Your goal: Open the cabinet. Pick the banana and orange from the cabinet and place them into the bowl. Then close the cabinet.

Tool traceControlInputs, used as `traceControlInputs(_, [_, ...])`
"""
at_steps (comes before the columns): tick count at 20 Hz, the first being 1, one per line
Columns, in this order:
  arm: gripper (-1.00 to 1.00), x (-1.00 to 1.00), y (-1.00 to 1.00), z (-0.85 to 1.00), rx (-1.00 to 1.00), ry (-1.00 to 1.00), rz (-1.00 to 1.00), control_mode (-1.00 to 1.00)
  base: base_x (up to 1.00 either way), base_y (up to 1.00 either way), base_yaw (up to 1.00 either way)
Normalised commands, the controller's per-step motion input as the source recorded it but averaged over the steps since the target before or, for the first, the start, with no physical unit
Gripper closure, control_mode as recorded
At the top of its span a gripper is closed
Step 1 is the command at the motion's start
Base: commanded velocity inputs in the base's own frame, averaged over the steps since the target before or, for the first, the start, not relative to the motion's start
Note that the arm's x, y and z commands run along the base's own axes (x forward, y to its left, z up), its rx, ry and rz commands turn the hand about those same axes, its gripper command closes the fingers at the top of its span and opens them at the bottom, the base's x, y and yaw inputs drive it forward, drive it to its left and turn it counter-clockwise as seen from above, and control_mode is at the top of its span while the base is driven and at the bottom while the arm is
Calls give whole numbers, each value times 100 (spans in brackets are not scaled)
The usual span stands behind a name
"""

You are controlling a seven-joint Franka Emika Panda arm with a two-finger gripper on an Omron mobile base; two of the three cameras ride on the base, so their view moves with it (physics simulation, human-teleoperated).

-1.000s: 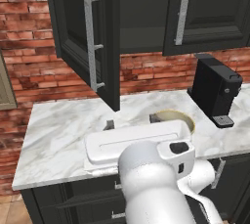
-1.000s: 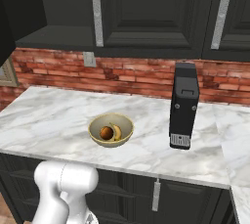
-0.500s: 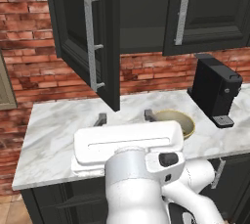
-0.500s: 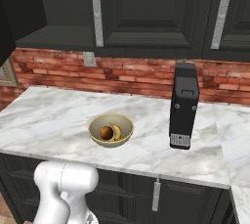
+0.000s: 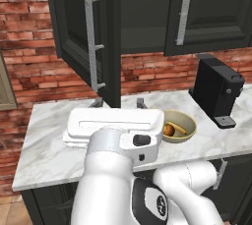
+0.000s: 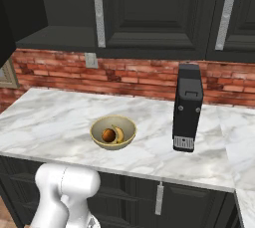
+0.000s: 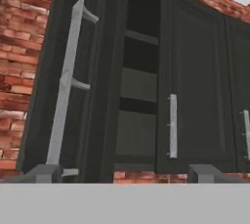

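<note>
1. Charcoal-black is the cabinet [image 5: 142, 17] up ahead of my hand [image 7: 124, 173], and I count one of it with its left door [image 7: 78, 81] swung wide and the right door [image 7: 195, 96] shut. I see three long silver bar handles in the hand view.
2. Marble worktop [image 6: 60, 117]: one, lying below the hand.
3. One black coffee machine [image 6: 188, 106] stands on it, off to the right of the hand.
4. One tan bowl [image 6: 113, 132] sits below the hand, with one banana [image 6: 119, 134] and one orange [image 6: 108, 135] touching inside it.
5. My hand is empty, its fingers spread wide, pointed up at the open door from just below.
6. I judge both fruit steps done; closing the cabinet is the step in hand.
7. Next I would bring the hand to the outer face of the open door or its handle [image 7: 63, 86] and push it round until it meets the frame.
</note>
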Motion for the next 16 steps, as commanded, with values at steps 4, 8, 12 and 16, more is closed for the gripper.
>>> traceControlInputs(4, [-100, 65, 26, 0, 0, -1, -27, -100, 0, 0, 0])
traceControlInputs(8, [-100, 66, 16, -15, 0, -5, -31, -100, 0, 0, 0])
traceControlInputs(12, [-100, 73, 9, -12, 0, -2, -21, -100, 0, 0, 0])
traceControlInputs(16, [-100, 76, -2, -17, 0, 0, -4, -100, 0, 0, 0])
